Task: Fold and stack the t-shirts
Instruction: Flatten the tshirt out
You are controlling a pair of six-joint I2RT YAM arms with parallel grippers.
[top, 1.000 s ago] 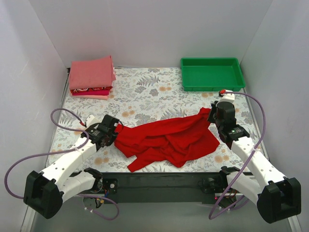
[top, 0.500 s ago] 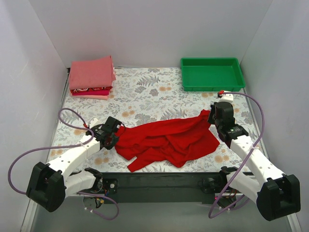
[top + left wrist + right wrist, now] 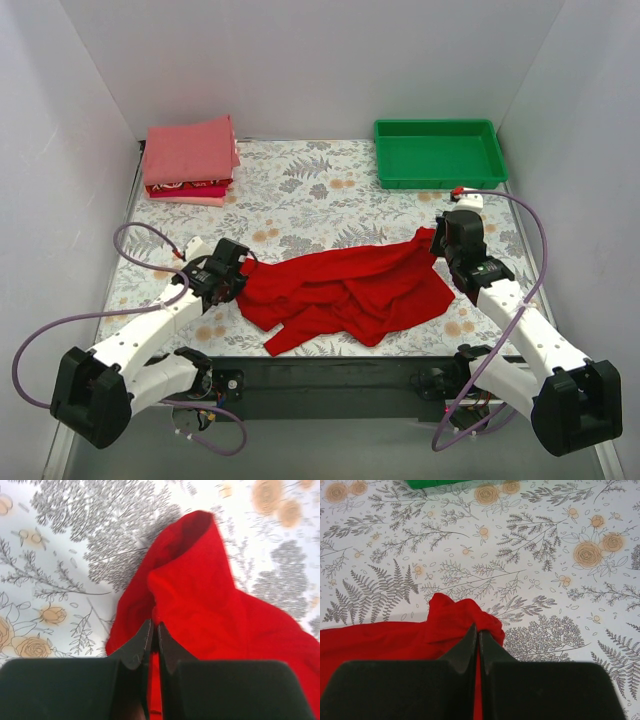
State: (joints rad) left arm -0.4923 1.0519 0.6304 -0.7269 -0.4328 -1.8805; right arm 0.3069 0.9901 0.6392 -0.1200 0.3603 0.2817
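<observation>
A bright red t-shirt [image 3: 350, 288] lies crumpled across the middle of the floral table, stretched between my two grippers. My left gripper [image 3: 240, 270] is shut on its left end, seen in the left wrist view [image 3: 155, 625] with red cloth [image 3: 200, 595] bunched ahead of the fingertips. My right gripper [image 3: 437, 240] is shut on its right upper corner, seen in the right wrist view [image 3: 477, 630] with a red fold [image 3: 455, 620] pinched. A stack of folded t-shirts [image 3: 190, 160], salmon-pink on top with magenta-patterned and pale pink below, sits at the back left.
A green plastic tray [image 3: 438, 152] stands at the back right; its edge shows in the right wrist view [image 3: 435, 482]. White walls enclose the table on three sides. A black rail [image 3: 330, 375] runs along the near edge. Purple cables loop beside both arms.
The left gripper shifted slightly back and forth near the shirt's left end, ending close to where it began. The right gripper and the shirt's shape barely changed.
</observation>
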